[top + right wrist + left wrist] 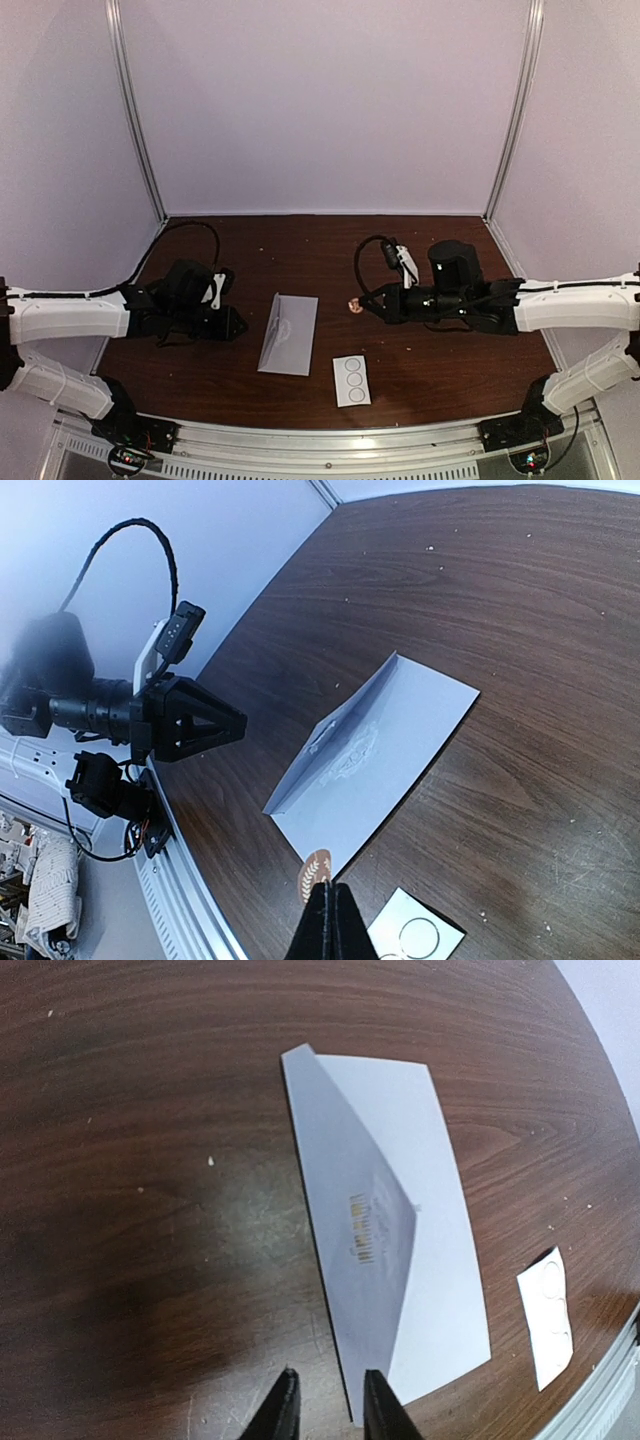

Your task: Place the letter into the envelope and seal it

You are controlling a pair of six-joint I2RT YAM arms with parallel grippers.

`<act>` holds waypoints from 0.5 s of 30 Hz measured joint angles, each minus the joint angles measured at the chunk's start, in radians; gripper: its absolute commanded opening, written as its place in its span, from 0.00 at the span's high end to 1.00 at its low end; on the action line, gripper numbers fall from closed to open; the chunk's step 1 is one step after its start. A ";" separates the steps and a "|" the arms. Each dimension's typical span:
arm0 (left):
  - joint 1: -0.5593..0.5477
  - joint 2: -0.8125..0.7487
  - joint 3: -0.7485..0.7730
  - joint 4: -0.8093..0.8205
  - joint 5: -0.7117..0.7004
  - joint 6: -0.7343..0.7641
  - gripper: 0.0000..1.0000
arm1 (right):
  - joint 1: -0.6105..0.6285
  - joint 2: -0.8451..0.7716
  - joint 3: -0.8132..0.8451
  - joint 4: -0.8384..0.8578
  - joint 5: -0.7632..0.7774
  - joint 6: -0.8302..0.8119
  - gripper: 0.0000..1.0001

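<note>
The pale envelope (290,335) lies flat mid-table, its pointed flap (360,1220) half raised along the long edge nearest the left arm. The letter does not show in any view. My left gripper (325,1405) hovers at the envelope's near corner (420,1360), jaws a narrow gap apart with nothing between them. In the top view it sits just left of the envelope (242,322). My right gripper (330,912) is shut on a small round brown sticker (315,872) with a laurel print, held just off the envelope's right edge (380,750). The top view shows that gripper (362,305) there too.
A white sticker sheet (351,380) with printed circles lies near the front edge, right of the envelope; it also shows in the wrist views (548,1315) (415,938). A metal rail (330,440) runs along the near edge. Pale walls enclose the other sides of the table.
</note>
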 measured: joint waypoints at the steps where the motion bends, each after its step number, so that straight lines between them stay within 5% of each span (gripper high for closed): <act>1: 0.011 0.000 -0.014 0.004 0.002 0.001 0.83 | 0.007 0.011 0.001 0.008 0.003 0.003 1.00; 15: 0.045 0.176 -0.038 0.152 0.093 0.047 0.91 | 0.076 0.222 0.042 0.131 0.001 0.055 1.00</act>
